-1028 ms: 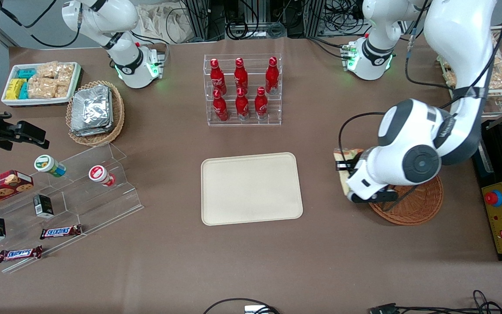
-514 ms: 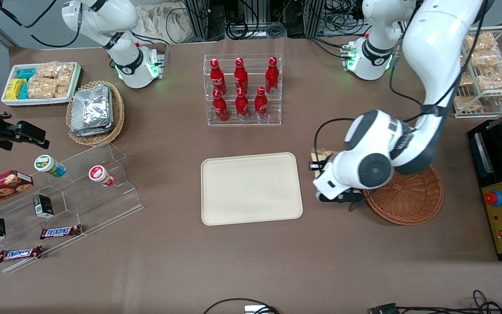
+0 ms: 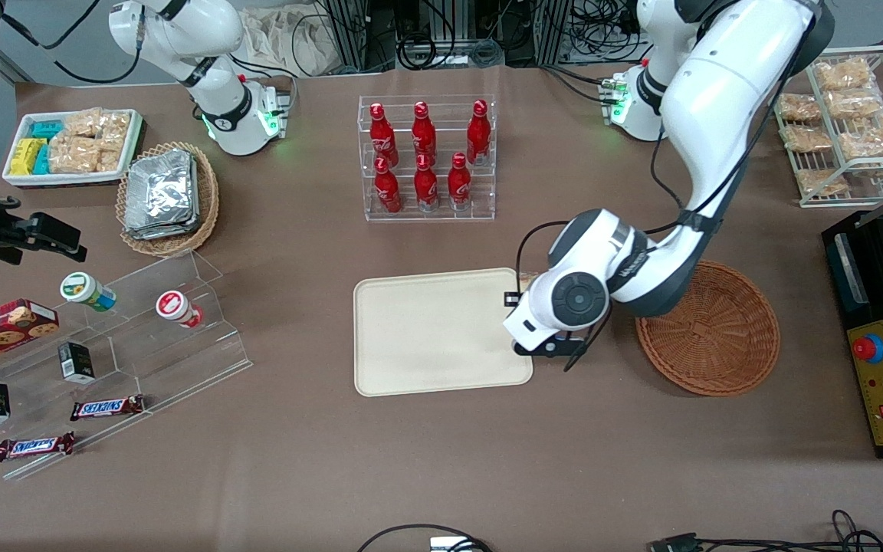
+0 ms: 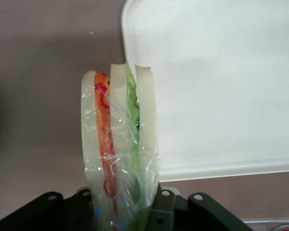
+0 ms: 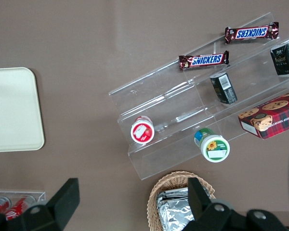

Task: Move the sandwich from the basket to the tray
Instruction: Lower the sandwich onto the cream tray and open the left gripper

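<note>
Now hand (image 4: 123, 204) grips sandwich (image 4: 119, 144) above tray (image 3: 441, 331) edge; brown cloth-covered table (image 3: 441, 460).

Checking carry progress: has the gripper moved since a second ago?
Yes. The gripper, shut on the sandwich, has travelled from over the basket toward the parked arm's end, reaching the tray's edge.

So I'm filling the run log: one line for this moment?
gripper: shut on sandwich | at tray edge nearest basket | basket empty | not yet released
</note>
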`<state>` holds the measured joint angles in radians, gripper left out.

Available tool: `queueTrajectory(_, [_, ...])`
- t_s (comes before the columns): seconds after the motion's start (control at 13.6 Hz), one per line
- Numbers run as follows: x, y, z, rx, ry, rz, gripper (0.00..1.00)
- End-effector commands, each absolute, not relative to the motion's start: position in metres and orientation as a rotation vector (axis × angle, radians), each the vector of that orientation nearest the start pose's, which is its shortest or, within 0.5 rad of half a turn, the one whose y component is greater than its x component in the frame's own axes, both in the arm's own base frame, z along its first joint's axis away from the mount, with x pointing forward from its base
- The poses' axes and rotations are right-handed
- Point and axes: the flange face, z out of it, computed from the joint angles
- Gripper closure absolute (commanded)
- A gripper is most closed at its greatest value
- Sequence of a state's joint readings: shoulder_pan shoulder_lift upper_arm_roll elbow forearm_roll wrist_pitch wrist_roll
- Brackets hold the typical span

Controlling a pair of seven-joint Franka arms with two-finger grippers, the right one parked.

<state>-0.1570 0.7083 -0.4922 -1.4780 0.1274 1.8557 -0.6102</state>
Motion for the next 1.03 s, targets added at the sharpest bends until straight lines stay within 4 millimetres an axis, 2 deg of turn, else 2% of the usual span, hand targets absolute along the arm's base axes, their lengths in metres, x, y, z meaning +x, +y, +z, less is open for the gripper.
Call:
queueTrajectory(0.0, [0.579, -0.385, 0.256, -3.128, -0.005, 0.47, 0.68])
queueTrajectory(0.22, [0.573, -0.404, 0.234, -3.158, -0.021, 0.447, 0.68])
queueTrajectory(0.51, [0.569, -0.411, 0.204, -3.117, -0.017, 0.384, 0.67])
queueTrajectory(0.73, [0.569, -0.411, 0.203, -3.123, -0.019, 0.379, 0.66])
queueTrajectory(0.81, [0.569, -0.411, 0.203, -3.123, -0.014, 0.379, 0.49])
queueTrajectory(0.88, [0.57, -0.41, 0.205, -3.124, -0.009, 0.372, 0.0])
queueTrajectory(0.95, [0.571, -0.41, 0.208, -3.121, -0.004, 0.355, 0.0])
